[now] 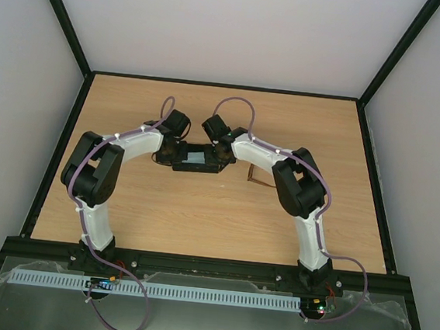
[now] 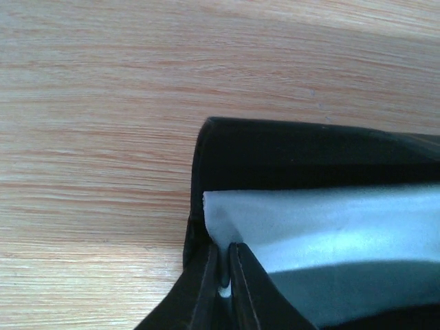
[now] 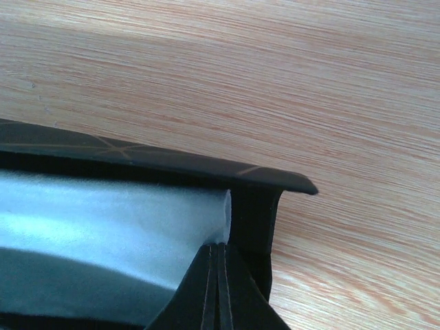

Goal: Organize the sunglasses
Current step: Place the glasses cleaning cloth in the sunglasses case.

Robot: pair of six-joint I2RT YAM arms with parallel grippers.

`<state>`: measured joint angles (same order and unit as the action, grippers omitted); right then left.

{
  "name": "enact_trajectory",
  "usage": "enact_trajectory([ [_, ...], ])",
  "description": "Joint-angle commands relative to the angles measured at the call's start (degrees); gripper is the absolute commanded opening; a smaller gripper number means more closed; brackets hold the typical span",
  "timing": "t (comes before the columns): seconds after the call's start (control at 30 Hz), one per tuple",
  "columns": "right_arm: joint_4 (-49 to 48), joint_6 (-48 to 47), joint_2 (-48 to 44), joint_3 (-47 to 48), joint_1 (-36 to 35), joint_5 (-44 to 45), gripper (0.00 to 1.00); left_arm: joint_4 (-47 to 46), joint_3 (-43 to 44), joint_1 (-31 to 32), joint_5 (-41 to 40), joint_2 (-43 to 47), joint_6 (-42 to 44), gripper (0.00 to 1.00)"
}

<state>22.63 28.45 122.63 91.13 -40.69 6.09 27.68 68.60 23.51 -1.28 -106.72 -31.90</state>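
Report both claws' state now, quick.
Left claw: closed, pinching the light blue cloth in the black case.
Right claw: closed at the cloth's other end; grip cannot be told.

The desk is evenly lit; a pale sheen is seen on the cloth inside the black case, whose edges are blurred.
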Motion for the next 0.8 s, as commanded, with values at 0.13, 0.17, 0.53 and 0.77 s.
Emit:
enact_trajectory([
  [0.13,4.0,0.6,-1.2,-1.7,-0.2,2.6,0.06,0.6,-0.4,0.0,-0.7,0.4,0.4,0.14],
  [0.17,3.9,0.6,-1.4,-1.7,-0.1,2.6,0.06,0.6,-0.4,0.0,-0.7,0.5,0.4,0.15],
  [0.53,3.2,1.0,-3.9,-1.7,-0.1,3.1,0.25,0.4,0.0,0.0,-0.6,1.7,0.2,0.20],
  [0.77,1.4,1.6,-6.8,-2.9,-0.1,2.1,0.31,0.0,-0.1,0.0,-0.2,2.6,0.1,0.29],
])
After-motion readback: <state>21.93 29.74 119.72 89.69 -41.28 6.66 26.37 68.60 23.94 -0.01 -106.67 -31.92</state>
